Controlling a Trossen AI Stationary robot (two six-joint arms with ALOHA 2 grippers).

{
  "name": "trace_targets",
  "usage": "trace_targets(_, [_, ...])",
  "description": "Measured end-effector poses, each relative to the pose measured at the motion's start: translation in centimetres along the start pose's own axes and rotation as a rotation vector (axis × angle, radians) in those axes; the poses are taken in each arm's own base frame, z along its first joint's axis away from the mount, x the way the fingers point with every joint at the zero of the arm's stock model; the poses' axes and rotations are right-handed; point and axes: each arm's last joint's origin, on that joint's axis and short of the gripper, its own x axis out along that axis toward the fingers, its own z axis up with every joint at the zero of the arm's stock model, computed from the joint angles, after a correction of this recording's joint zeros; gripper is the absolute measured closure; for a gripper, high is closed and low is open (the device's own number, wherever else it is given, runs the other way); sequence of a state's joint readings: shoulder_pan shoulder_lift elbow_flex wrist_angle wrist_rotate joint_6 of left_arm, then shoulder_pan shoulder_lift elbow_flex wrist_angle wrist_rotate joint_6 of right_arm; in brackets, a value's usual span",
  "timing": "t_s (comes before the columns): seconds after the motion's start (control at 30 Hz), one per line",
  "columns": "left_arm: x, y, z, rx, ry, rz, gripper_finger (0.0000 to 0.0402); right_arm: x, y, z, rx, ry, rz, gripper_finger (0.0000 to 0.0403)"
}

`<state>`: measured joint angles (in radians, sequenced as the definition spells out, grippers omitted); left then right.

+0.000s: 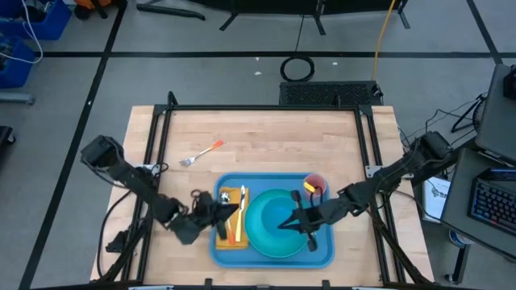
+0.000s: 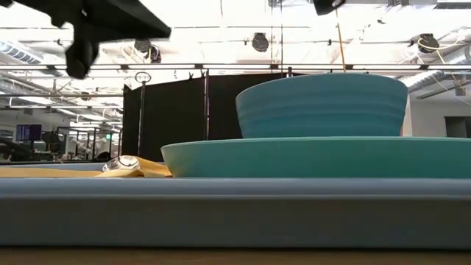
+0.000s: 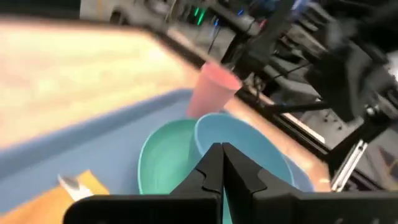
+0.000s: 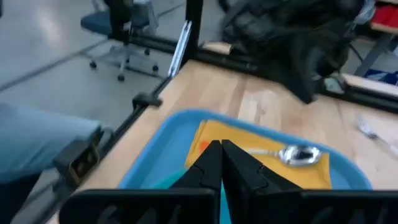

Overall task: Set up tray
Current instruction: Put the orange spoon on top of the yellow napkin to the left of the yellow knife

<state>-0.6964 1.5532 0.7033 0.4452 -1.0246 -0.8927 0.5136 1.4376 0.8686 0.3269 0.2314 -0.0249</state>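
Note:
The blue tray (image 1: 322,250) lies near the table's front edge. On it a teal plate (image 1: 262,234) carries a blue bowl (image 2: 321,107). A pink cup (image 1: 314,184) stands in the tray's far right corner. A yellow napkin (image 4: 249,140) lies at the tray's left end with a spoon (image 4: 298,154) on it. My left gripper (image 1: 235,209) is shut and hovers over the napkin, pointing at the plate. My right gripper (image 1: 283,224) is shut above the plate and bowl, pointing toward the napkin. Neither has anything between its fingers.
A fork with an orange handle (image 1: 201,153) lies on the bare wood beyond the tray's far left corner. A black frame (image 1: 266,107) runs along the table's far edge and sides. The far half of the table is open wood.

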Motion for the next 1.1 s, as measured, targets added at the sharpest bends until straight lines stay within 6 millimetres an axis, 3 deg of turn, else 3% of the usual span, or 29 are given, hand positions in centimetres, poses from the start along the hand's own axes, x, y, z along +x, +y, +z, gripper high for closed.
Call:
trace_targets(0.17, [1.8, 3.1, 1.8, -0.081, 0.251, 0.102, 0.04, -0.1, 0.2, -0.3, -0.015, 0.011, 0.006, 0.0403])
trace_targets(0.3, [2.0, 5.4, 2.8, -0.08, 0.416, 0.213, 0.04, -0.1, 0.2, -0.6, -0.022, 0.035, 0.008, 0.0403])
trace_targets(0.47, [1.6, 6.4, 4.7, -0.048, 0.548, 0.297, 0.0401, -0.1, 0.2, -0.6, -0.016, 0.039, 0.004, 0.0403])
trace_targets(0.6, [1.3, 6.5, 5.9, -0.021, 0.764, 0.422, 0.0401, -0.1, 0.2, -0.6, -0.006, 0.038, 0.003, 0.0403])
trace_targets(0.77, [2.2, 6.3, 5.9, 0.01, 0.889, 0.436, 0.0401, -0.1, 0.2, -0.6, 0.016, 0.04, 0.002, 0.0403])
trace_targets(1.1, [4.7, 6.9, 2.9, 0.048, 1.053, 0.399, 0.0401, -0.1, 0.2, -1.0, 0.032, 0.017, 0.002, 0.0403])
